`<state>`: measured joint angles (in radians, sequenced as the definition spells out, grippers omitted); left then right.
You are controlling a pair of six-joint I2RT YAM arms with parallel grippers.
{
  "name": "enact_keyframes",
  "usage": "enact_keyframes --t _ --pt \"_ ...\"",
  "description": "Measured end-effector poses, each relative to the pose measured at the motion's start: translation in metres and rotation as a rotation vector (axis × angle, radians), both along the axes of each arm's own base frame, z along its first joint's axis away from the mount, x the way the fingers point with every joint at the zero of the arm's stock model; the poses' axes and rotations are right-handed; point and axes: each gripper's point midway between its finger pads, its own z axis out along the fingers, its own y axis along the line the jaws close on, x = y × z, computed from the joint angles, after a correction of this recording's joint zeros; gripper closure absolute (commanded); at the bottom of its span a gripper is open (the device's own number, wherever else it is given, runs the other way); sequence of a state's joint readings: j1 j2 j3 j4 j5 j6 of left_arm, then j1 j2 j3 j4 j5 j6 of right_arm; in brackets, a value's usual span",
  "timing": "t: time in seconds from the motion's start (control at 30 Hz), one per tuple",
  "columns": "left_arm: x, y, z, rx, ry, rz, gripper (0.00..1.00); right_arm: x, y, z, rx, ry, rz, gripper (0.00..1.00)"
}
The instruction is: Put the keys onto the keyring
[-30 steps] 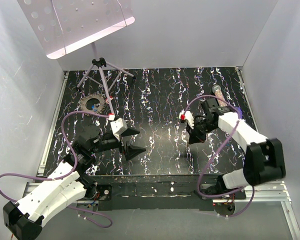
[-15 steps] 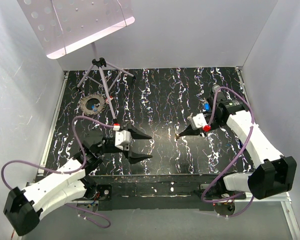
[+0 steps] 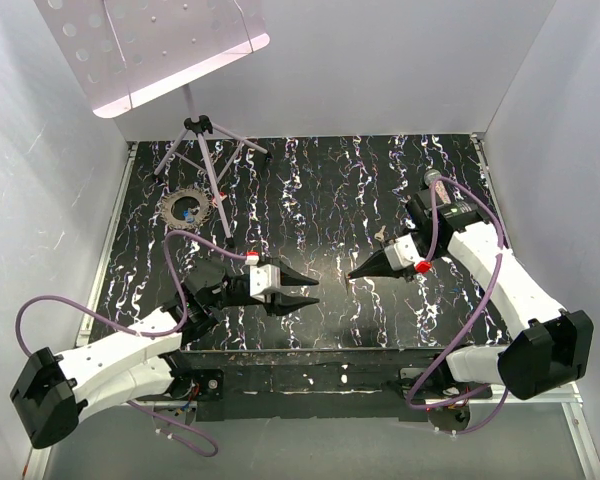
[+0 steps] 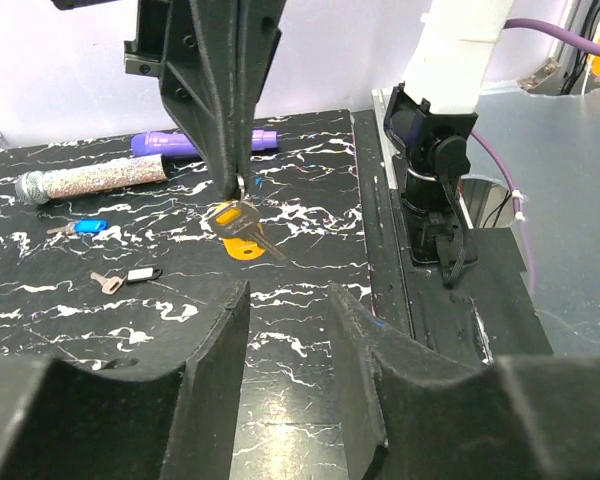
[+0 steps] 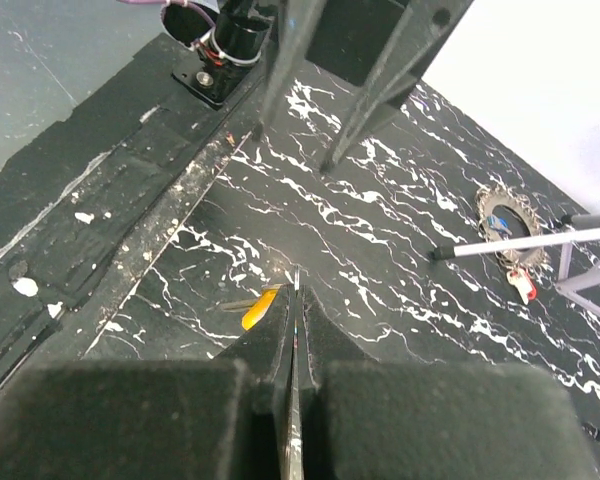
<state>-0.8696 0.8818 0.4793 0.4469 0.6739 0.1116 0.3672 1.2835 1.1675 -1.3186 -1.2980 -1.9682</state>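
Observation:
My right gripper is shut on a thin metal keyring, fingers pointing left toward the table's middle. A key with a yellow-orange head hangs from the ring, seen beside the jaws in the right wrist view as well. My left gripper faces it a short way off, its jaws apart with nothing between them. Loose keys lie on the black marbled table: a blue-headed one and a plain silver one next to a small dark tag.
A purple marker and a glittery microphone lie at the table's right side. A tripod stand and a round toothed disc sit at the back left. White walls enclose the table.
The left arm has reached right toward the middle and its jaws have narrowed. The right gripper has swung from pointing down to pointing left, bringing the ring and orange key toward the left gripper.

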Motion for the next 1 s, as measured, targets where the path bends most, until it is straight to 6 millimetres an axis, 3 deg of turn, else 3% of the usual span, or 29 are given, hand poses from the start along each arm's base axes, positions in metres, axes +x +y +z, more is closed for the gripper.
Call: enact_keyframes --t 0.57,1.0 --pt "0.005 -0.028 -0.011 -0.002 -0.029 0.064 0.71 -0.018 0.017 0.007 0.067 0.083 0.078 0.99" --pt "0.015 -0.029 -0.001 -0.034 -0.077 0.135 0.75 -0.02 0.018 0.006 0.082 0.115 0.078 0.99"
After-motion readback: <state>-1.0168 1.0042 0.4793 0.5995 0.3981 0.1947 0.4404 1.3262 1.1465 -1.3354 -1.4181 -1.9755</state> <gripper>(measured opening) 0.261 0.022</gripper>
